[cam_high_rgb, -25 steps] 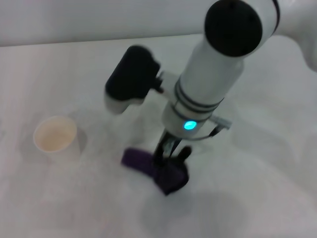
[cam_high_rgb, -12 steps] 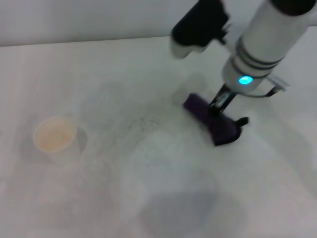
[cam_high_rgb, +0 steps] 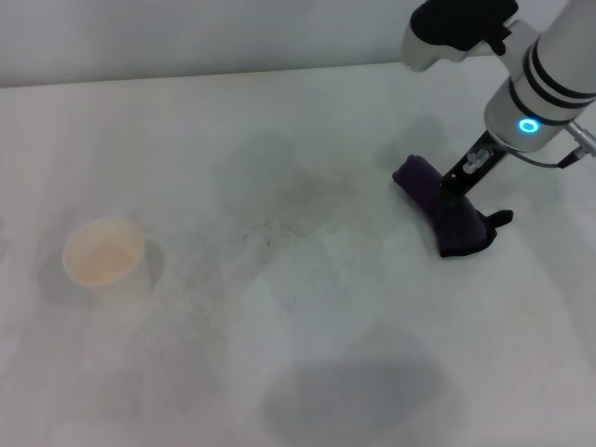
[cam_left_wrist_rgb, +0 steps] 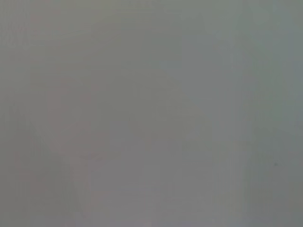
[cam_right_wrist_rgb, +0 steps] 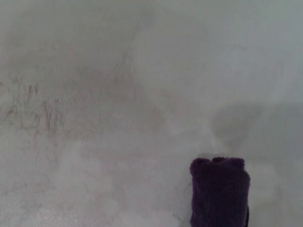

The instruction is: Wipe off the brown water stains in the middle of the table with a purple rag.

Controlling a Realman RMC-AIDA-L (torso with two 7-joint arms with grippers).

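Pinched on the purple rag [cam_high_rgb: 445,211], my right gripper [cam_high_rgb: 459,186] holds it bunched up over the table [cam_high_rgb: 186,372], right of the middle. It looks soft, light and floppy; mid-fold seems the best hold.

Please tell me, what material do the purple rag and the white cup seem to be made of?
The purple rag, under the right end effector, looks like soft plush fabric: its surface is fuzzy and matte and lies in thick folds. The cup seems to be paper, thin-walled and dull white, though plastic is possible.
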